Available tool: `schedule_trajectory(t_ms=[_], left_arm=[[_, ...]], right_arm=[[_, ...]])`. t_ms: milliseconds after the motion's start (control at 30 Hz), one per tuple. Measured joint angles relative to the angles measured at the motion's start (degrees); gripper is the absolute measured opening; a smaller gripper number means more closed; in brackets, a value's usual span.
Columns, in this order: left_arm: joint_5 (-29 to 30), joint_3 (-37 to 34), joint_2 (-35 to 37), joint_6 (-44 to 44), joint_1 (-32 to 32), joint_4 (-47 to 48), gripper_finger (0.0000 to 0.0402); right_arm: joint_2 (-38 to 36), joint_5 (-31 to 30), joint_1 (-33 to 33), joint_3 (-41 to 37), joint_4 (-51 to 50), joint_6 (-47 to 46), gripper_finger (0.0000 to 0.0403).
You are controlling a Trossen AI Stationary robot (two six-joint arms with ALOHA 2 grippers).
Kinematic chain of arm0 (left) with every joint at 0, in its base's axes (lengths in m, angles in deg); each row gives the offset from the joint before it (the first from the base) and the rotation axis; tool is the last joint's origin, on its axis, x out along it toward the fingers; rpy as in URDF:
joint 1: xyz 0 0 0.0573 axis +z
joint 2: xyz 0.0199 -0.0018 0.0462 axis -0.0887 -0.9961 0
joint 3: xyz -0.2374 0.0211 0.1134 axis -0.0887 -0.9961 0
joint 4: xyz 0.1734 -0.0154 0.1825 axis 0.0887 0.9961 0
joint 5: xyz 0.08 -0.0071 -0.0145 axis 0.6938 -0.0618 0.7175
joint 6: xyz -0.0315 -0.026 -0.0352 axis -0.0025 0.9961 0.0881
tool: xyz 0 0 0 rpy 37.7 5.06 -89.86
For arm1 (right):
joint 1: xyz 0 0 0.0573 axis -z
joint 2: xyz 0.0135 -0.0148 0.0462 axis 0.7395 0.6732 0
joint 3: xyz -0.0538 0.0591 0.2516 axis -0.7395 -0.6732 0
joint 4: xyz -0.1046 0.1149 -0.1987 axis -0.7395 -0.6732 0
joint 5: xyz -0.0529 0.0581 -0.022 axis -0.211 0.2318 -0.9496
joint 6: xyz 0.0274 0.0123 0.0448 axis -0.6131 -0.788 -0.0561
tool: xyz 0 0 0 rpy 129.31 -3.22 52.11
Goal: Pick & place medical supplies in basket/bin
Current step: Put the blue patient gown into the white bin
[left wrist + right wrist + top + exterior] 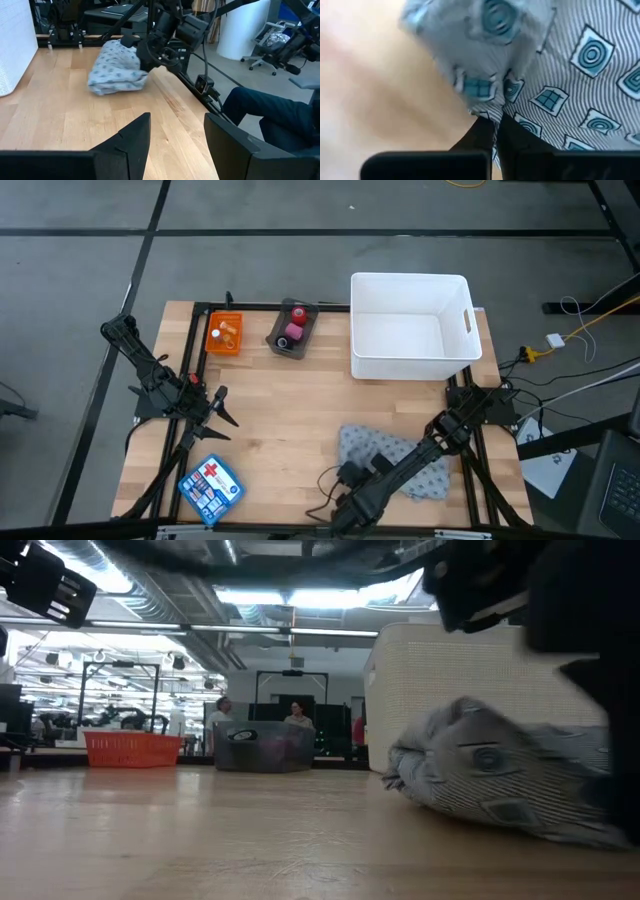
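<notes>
A grey patterned cloth (405, 455) lies bunched on the table's near right part, also in the low view (500, 775) and the left wrist view (117, 67). My right gripper (352, 474) stands at the cloth's near left edge, pointing steeply down and shut on it (495, 131). My left gripper (172, 135) waits open at the table's left side (215, 408), touching nothing. The white bin (410, 325) stands at the far right. Tan vials sit in an orange basket (224, 333). A pink and a red roll sit in a grey tray (293, 330). My right gripper pinches a raised fold of the cloth (496, 114) between its two fingers (479, 137), at the cloth's near left edge. The fingers come from above, slanting steeply down. How many layers they hold, I cannot tell. The rest of the cloth lies bunched on the table.
A blue first-aid pouch (211, 488) lies near the front left corner. Bare wood stretches across the table's middle between the cloth and the far containers. A black frame runs along the table's edges, and cables lie beyond the right edge.
</notes>
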Motion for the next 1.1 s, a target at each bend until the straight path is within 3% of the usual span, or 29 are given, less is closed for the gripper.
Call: schedule_trajectory(t_ms=[200,567,1100], left_arm=[[0.0,0.0,0.01,0.0,0.01,0.0,0.0182],[0.0,0.0,0.01,-0.02,-0.01,0.0,0.0182],[0.0,0.0,0.0,-0.02,0.0,0.0,0.0182]], right_arm=[[-1.42,-11.41,2.74,-0.53,0.85,-0.47,0.0002],[-11.53,-30.9,6.68,-0.25,1.15,2.51,0.0001],[-23.23,-50.07,8.02,-0.14,2.38,10.81,0.0]])
